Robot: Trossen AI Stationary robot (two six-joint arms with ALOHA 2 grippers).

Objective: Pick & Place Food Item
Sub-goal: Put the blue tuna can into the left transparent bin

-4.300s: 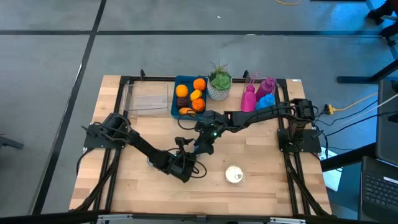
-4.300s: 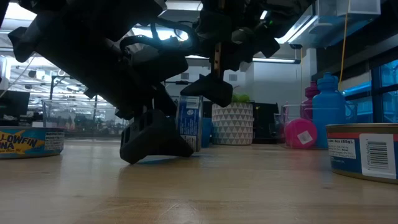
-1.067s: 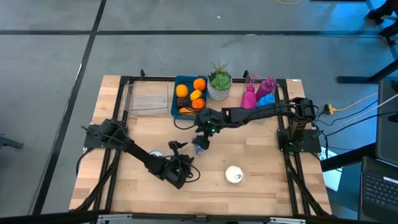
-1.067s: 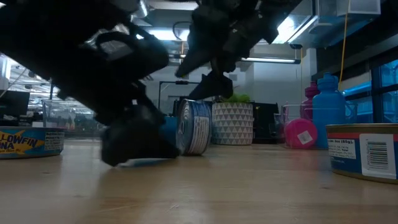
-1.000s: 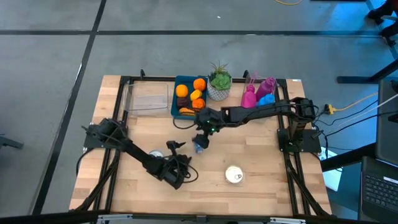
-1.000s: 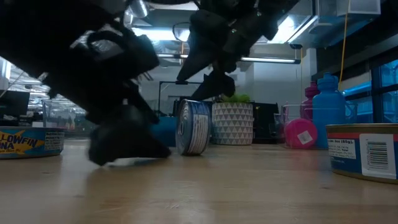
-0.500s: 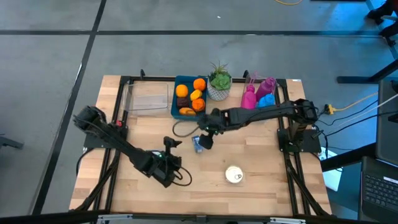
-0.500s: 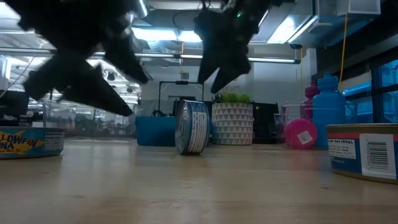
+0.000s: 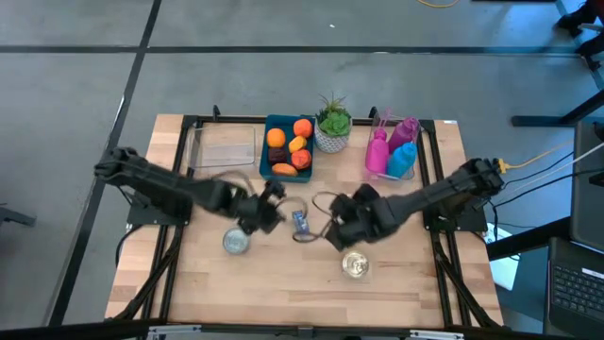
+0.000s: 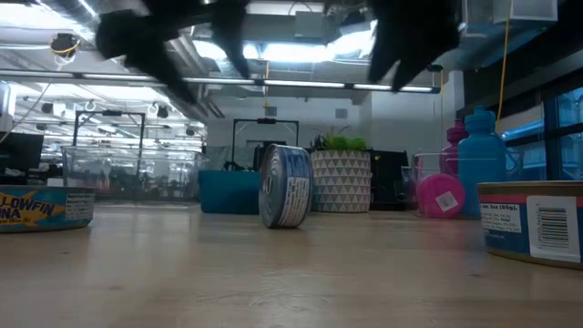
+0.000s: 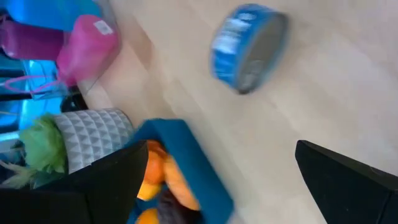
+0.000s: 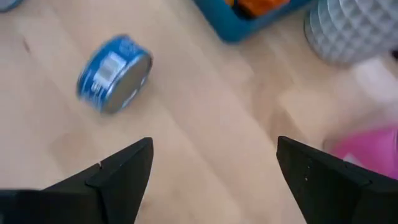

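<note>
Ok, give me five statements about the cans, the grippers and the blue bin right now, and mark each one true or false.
1. The blue can in the middle of the table stands on its edge. True.
2. The left gripper is shut on that can. False: it is open and holds nothing; the can sits apart from it on the wood.
3. The right gripper is open, with the can lying free ahead of its fingers. True.
4. The blue bin at the back holds only bottles. False: it holds orange and dark food pieces; the pink and blue bottles stand in a separate clear holder.
5. Two other cans, and, lie flat on the table. True.
</note>
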